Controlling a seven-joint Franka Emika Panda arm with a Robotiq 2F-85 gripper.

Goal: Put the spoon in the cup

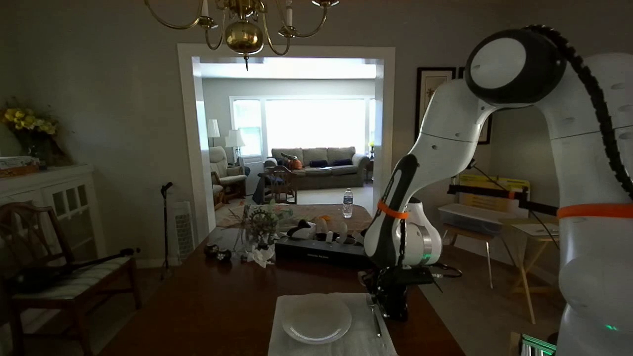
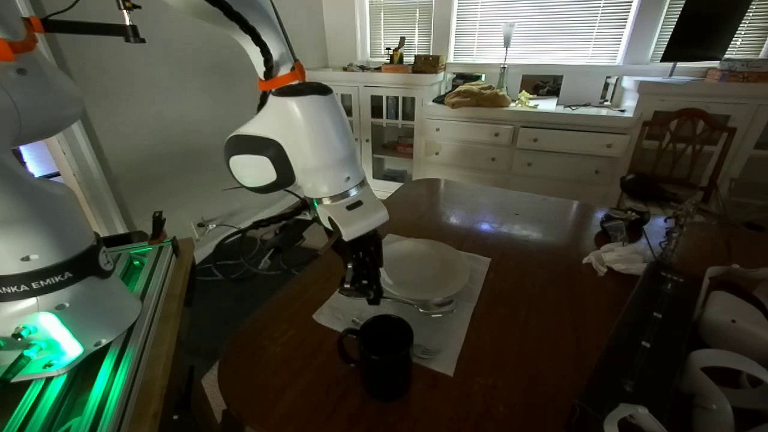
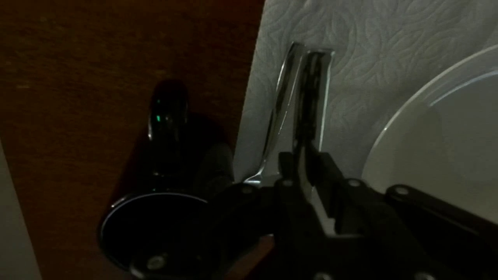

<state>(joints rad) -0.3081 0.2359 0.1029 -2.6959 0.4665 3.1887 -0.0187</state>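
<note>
The spoon [image 2: 437, 305] is a slim silvery utensil on or just above the white paper napkin, between the plate and the cup. Its handle [image 3: 311, 93] shows in the wrist view. My gripper [image 2: 367, 298] is low over it, with the fingertips [image 3: 302, 161] closed to a narrow gap around the handle. The black cup [image 2: 387, 360] stands upright beside the gripper, at the left in the wrist view [image 3: 153, 225], its handle pointing up there. In an exterior view the dark gripper [image 1: 380, 296] is hard to tell from the cup.
A similar silvery utensil [image 3: 278, 112], apart from the spoon, lies between it and the cup. The white plate [image 2: 426, 268] sits on the napkin [image 2: 459, 336] on the other side. A long black box [image 1: 321, 252], crumpled paper [image 1: 260, 254] and a water bottle [image 1: 348, 202] stand farther along the table.
</note>
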